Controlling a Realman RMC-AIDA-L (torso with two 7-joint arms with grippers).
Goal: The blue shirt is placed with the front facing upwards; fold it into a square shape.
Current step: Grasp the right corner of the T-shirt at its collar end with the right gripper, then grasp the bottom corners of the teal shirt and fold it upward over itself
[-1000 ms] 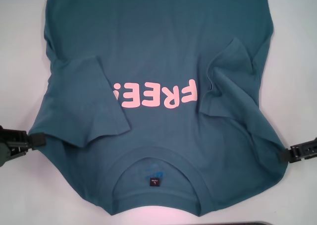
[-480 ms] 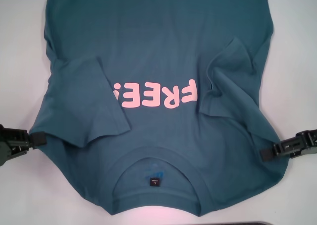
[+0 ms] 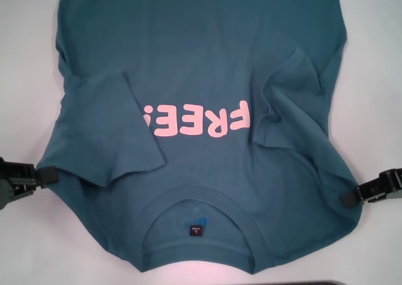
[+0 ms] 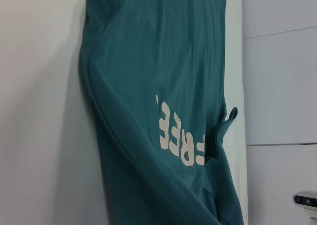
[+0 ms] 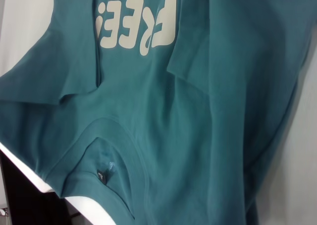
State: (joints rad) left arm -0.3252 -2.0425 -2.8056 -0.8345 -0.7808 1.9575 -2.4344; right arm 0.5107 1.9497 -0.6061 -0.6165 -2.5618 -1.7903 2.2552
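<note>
One blue shirt [image 3: 207, 59], collar [image 3: 198, 200] toward robot.

The left end effector [image 3: 45, 175] sat raised at the left edge. The right end effector [image 3: 348, 198] sat low at the right edge, reaching inward.

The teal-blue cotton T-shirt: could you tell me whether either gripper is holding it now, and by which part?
It cannot be told. The left gripper and right gripper sit at the shoulder edges of the teal-blue cotton T-shirt, but no grip is visible.
</note>
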